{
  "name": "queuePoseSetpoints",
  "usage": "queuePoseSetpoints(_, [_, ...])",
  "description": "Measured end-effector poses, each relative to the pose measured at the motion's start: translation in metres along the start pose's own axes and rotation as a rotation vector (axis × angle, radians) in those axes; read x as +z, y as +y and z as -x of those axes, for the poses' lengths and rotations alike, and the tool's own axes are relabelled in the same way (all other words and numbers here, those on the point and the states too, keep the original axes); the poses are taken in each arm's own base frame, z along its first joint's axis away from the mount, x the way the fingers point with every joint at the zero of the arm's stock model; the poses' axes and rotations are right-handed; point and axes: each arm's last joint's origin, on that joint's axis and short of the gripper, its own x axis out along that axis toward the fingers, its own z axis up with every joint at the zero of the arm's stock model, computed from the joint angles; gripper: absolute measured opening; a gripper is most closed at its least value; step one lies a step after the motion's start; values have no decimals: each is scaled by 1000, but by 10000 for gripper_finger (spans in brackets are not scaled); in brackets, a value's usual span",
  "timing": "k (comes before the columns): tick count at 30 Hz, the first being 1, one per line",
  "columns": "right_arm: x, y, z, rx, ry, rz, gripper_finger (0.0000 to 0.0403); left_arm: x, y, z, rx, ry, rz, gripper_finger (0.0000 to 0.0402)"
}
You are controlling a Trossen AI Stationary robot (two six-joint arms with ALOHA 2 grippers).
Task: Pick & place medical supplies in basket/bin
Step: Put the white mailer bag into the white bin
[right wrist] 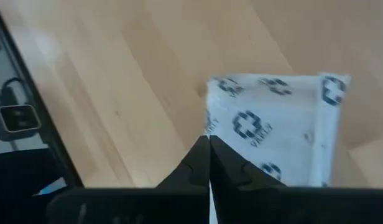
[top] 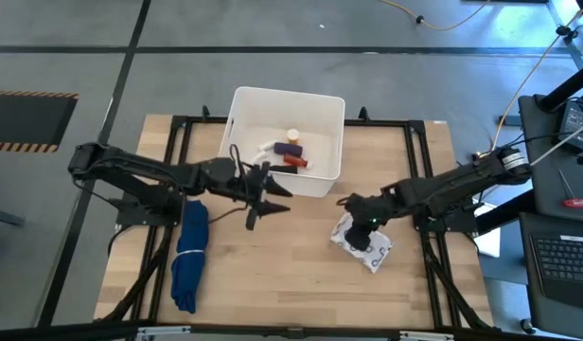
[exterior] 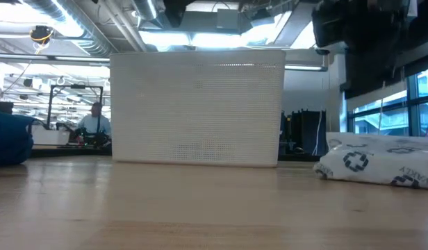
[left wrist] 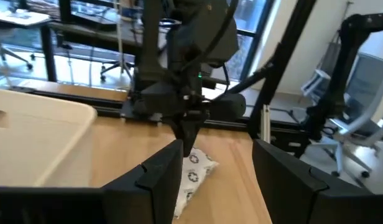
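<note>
The right gripper, fingers together, is hanging just over one white printed packet lying on the table in front of the white tub. The left gripper, fingers apart and empty, is moving beside the tub, near one folded blue cloth. A few small items are sitting inside the tub.

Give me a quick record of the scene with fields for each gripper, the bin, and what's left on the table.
left gripper: open, empty, beside the bin's near wall
right gripper: shut, over the white packet
white bin: holds an orange vial, purple piece, red tube
white packet: on the table, printed with crosses
blue cloth: folded, lying near the left arm
</note>
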Motion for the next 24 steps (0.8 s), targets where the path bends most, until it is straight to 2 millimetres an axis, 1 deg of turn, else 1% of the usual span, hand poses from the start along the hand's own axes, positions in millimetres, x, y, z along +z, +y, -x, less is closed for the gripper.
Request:
queuePoseSetpoints(2, [0, 5, -7, 10, -1, 17, 0, -5, -5, -7, -23, -1, -3, 187])
queuePoseSetpoints(4, [-2, 5, -16, -24, 14, 51, 0, -12, -11, -15, -45, 13, -6, 187])
queuePoseSetpoints(7, [-6, -1, -25, -126, 76, 104, 0, -29, -16, -27, -49, 71, 8, 187])
queuePoseSetpoints(9, [-11, -9, -23, -212, 124, 105, 0, -42, -17, -35, -41, 124, 45, 187])
queuePoseSetpoints(11, [-14, -14, -17, -261, 137, 99, 0, -56, -20, -44, -36, 169, 66, 186])
queuePoseSetpoints(14, [-17, -17, -5, -268, 121, 89, 4, -81, -24, -57, -18, 243, 57, 181])
queuePoseSetpoints(17, [-17, -21, 3, -279, 119, 63, 6, -106, -24, -71, -14, 292, 50, 168])
queuePoseSetpoints(20, [-15, -29, 4, -327, 147, 36, 2, -125, -25, -91, -16, 315, 33, 148])
queuePoseSetpoints(24, [-15, -45, -5, -371, 170, -51, 2, -141, -30, -123, -45, 324, 18, 118])
